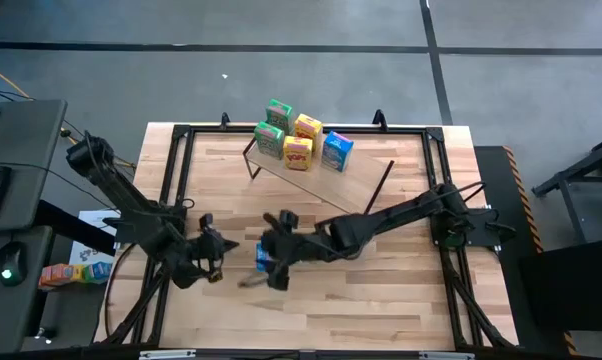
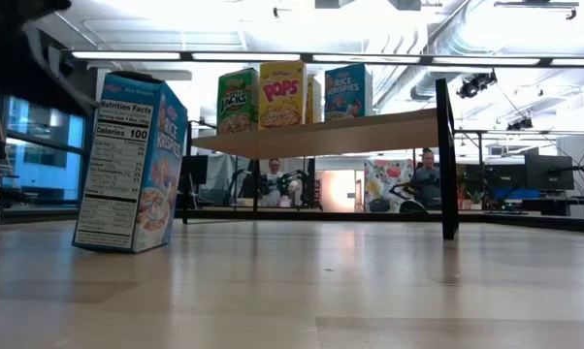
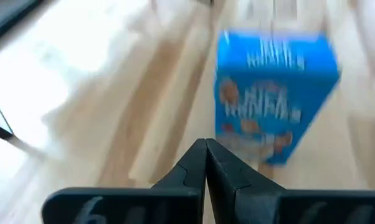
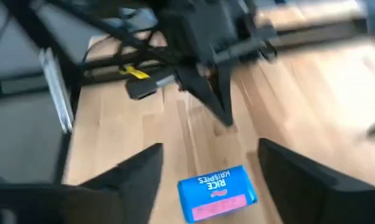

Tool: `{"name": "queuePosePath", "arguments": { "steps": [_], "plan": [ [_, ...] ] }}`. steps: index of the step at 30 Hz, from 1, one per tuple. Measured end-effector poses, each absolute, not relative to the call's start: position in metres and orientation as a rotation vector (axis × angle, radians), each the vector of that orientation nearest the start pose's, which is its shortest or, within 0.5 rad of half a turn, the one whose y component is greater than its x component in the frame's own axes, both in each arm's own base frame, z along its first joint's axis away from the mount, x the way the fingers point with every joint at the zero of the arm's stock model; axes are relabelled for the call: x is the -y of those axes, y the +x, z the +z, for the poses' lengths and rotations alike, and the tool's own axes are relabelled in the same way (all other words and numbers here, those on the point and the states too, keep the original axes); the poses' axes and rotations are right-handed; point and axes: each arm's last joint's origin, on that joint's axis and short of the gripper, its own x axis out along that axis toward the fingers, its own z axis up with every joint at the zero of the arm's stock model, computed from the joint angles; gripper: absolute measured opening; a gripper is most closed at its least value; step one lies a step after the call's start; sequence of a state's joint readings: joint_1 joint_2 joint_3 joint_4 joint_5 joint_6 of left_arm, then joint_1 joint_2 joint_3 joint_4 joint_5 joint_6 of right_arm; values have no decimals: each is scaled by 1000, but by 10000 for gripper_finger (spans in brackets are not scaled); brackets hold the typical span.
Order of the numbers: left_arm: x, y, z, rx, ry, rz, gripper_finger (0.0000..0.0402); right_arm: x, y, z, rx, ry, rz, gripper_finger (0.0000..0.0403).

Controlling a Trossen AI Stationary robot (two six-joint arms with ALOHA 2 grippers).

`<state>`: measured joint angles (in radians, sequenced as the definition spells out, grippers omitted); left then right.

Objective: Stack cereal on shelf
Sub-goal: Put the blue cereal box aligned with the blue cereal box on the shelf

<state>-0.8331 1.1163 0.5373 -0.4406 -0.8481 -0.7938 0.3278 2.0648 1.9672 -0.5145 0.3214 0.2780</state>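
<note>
Blue cardboard, thin and printed: the sixth cereal box [image 2: 130, 163] stands upright on the tabletop [image 1: 381, 300], well short of the shelf [image 2: 316, 136] where five other boxes [image 1: 299, 140] already stand. I judge it light, hollow and easily dented or tipped, with slick printed faces; the safest hold looks to be across its two broad faces near the upper half, squeezed gently.

Directly above it hangs the right gripper [image 4: 206, 180], fingers spread wide to either side of the box's top and, as far as the blur allows, not touching it. The left gripper [image 3: 206, 162] sits just beside the box, pointing at its front with fingers pressed together and nothing between them.

From overhead the right gripper covers only part of the box. In the low view the arms are barely visible.
</note>
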Motion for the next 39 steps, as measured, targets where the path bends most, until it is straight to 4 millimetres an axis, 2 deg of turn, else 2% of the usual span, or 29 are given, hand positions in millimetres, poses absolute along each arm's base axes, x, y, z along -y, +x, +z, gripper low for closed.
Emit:
{"name": "queuePosePath", "arguments": {
  "steps": [3, 7, 14, 19, 22, 27, 36, 39],
  "plan": [
    [113, 134, 200, -534, -52, 282, 0, -134, 451, 324, -620, 291, -167, 291],
    [102, 123, 224, -440, -109, 233, 0, -125, 448, 334, -637, 540, -260, 325],
    [82, 106, 257, -332, -106, 167, 0, -122, 446, 330, -705, 946, -360, 330],
    [71, 101, 287, -253, -61, 161, 0, -118, 453, 318, -750, 1143, -403, 330],
    [67, 99, 296, -232, -29, 163, 0, -114, 459, 306, -800, 1209, -422, 330],
    [65, 97, 298, -230, 32, 157, 0, -110, 471, 281, -882, 1243, -432, 330],
    [64, 97, 298, -232, 82, 162, 0, -100, 474, 275, -852, 1172, -485, 330],
    [64, 97, 298, -232, 94, 165, 0, -102, 479, 266, -853, 1170, -483, 330]
  ]
}}
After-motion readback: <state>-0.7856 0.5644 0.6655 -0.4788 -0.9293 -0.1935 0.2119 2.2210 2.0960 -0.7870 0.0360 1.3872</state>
